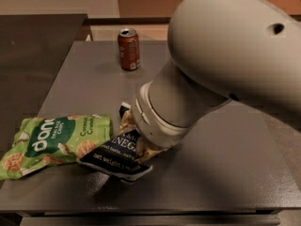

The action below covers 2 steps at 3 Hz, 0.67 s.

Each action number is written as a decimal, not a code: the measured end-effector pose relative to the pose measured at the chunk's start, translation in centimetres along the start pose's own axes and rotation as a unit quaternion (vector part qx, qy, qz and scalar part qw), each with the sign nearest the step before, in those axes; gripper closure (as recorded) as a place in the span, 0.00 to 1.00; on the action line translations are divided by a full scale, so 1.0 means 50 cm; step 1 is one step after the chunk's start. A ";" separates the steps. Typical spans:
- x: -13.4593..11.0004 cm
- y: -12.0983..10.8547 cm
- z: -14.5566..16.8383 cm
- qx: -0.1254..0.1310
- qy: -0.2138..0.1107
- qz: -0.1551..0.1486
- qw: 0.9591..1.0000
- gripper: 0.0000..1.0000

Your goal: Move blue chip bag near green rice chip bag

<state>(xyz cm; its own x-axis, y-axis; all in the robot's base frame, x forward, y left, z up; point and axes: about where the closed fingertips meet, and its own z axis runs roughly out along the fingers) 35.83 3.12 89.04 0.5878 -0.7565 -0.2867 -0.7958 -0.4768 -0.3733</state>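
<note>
The blue chip bag [116, 156], dark navy with white lettering, hangs tilted just above the grey table [225, 173], its shadow beneath it. Its left edge touches or overlaps the right end of the green rice chip bag [56, 140], which lies flat at the table's front left. My gripper [135, 136] is at the bag's top end, mostly hidden behind my large grey wrist and arm [225, 69]. It is letting go of the blue bag.
A red soda can [129, 49] stands upright at the table's back, left of centre. The table's front edge runs along the bottom. A darker counter [33, 55] lies to the left, beyond the table's left edge.
</note>
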 end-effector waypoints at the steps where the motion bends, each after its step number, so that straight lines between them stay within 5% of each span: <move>1: -0.007 -0.003 -0.005 0.003 0.002 -0.003 1.000 0.13; 2: -0.014 -0.007 -0.011 0.007 0.003 -0.007 1.000 0.00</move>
<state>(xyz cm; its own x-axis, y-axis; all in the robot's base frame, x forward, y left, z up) 35.63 3.57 89.86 0.5982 -0.7526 -0.2752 -0.7851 -0.4818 -0.3892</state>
